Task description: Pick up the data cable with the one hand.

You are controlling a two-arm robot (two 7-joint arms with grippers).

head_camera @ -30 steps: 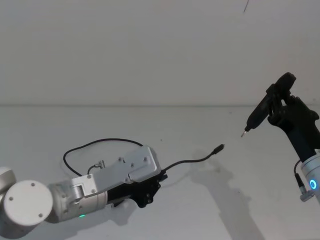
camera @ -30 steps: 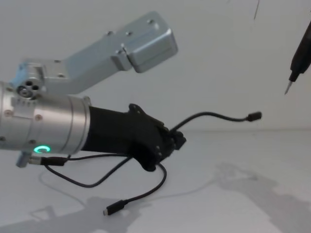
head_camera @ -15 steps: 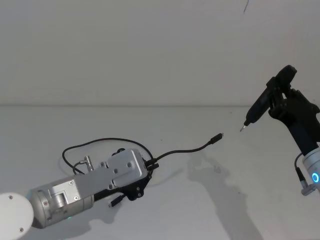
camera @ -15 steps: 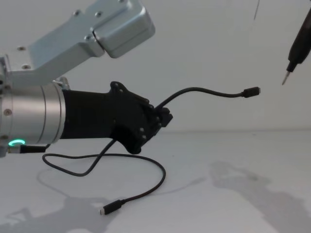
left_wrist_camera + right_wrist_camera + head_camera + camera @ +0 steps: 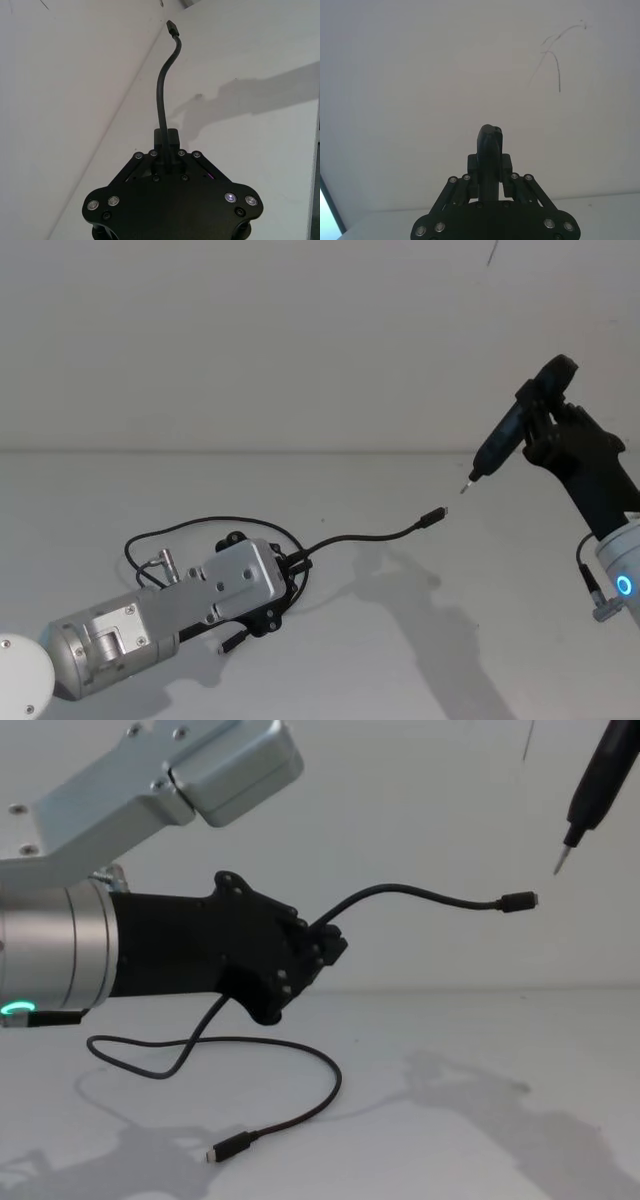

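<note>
Cable (image 5: pixel 420 898) is light and limp; it sags below the left gripper (image 5: pixel 318 946), which is clamped on it behind one plug. Right gripper (image 5: pixel 490 172) is closed around a tool (image 5: pixel 503 440), well apart from the cable.

The white table (image 5: pixel 520 1140) lies bare to the right of the left gripper (image 5: pixel 325 945), open ground for any pass. The data cable (image 5: pixel 420 898) arches out of that gripper's closed fingers through the air, its free plug hanging just below the metal tip of the slim black tool (image 5: pixel 590 790) clamped in the right gripper (image 5: pixel 490 167). The cable's slack loops over the table under the left arm.
</note>
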